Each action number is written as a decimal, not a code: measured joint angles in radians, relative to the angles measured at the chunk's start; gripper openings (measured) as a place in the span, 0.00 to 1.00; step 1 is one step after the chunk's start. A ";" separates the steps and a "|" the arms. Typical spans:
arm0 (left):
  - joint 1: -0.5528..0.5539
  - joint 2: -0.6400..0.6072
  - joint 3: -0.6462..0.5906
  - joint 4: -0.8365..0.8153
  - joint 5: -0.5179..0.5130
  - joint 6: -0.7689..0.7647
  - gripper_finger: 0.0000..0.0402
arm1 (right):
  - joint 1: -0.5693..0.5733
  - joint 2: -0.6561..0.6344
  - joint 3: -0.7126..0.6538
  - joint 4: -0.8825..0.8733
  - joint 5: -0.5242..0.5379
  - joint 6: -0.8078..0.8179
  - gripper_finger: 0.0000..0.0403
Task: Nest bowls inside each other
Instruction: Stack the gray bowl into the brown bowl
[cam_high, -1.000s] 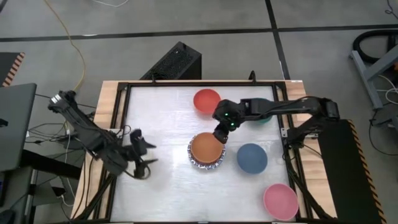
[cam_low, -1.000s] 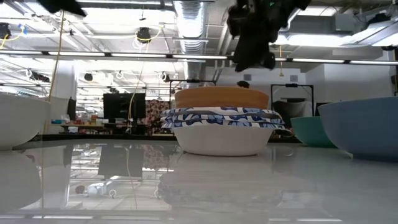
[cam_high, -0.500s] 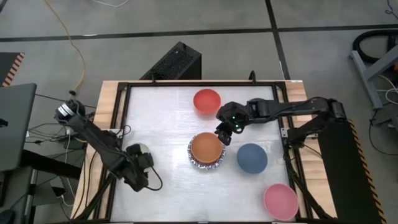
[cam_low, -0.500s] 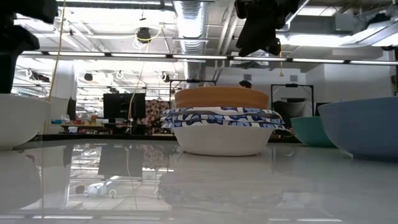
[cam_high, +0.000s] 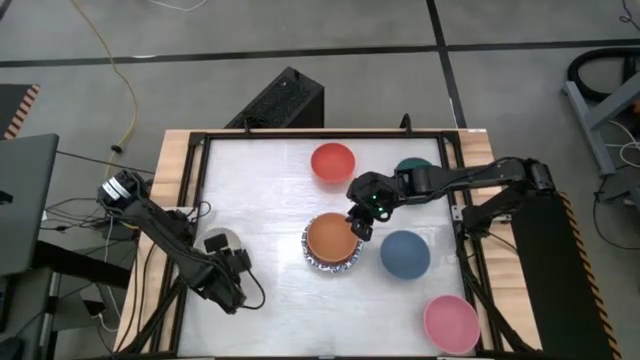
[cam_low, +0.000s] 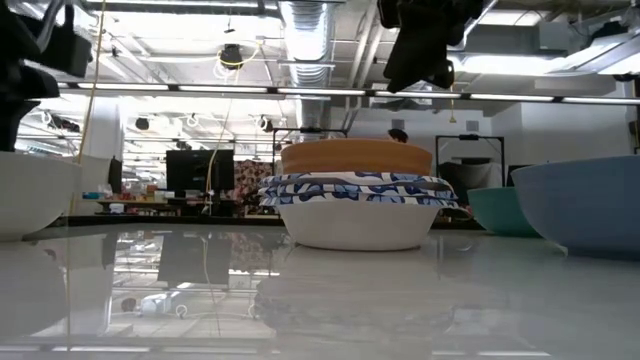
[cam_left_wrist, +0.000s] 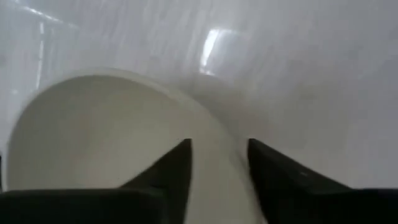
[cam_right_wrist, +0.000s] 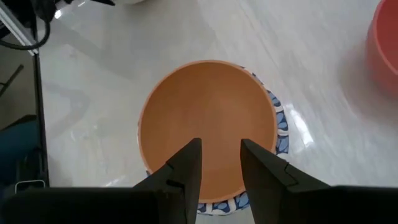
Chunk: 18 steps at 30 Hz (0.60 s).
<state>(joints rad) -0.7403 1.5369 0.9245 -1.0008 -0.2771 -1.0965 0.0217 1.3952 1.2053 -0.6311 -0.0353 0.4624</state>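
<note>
Your left gripper (cam_left_wrist: 217, 163) sits at the table's near-left, its fingers straddling the right-hand rim of the plain cream bowl (cam_left_wrist: 93, 134), one inside and one outside, partly closed; whether they already pinch, you cannot tell. The stack it must reach, a plain orange bowl (cam_high: 332, 238) in blue-patterned white bowls (cam_high: 313, 259), lies to the right at mid-table. Your right gripper (cam_right_wrist: 216, 163) hovers just over that stack's far-right edge, fingers slightly apart and empty.

An orange bowl (cam_low: 356, 157) sits nested in the blue-patterned white bowls (cam_low: 355, 205) mid-bench (cam_low: 320, 300). A dark claw (cam_low: 420, 45) hangs above them. A slate-blue bowl (cam_low: 585, 205) and a cream bowl (cam_low: 35, 192) stand at opposite edges.

table (cam_high: 260, 190): glossy white | orange bowl (cam_right_wrist: 208, 124): matt, perhaps plastic
</note>
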 joint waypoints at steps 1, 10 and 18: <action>0.000 0.010 0.000 -0.002 0.003 0.004 0.28 | 0.004 0.000 0.000 -0.002 0.013 0.000 0.33; 0.023 0.088 0.003 -0.004 -0.068 0.102 0.01 | 0.043 0.000 0.000 -0.005 0.169 0.061 0.33; 0.090 0.089 0.046 -0.003 -0.316 0.265 0.00 | 0.044 0.000 0.000 -0.004 0.334 0.114 0.33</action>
<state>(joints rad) -0.6501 1.6264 0.9707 -1.0039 -0.5933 -0.8312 0.0654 1.3952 1.2054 -0.6353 0.2987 0.5760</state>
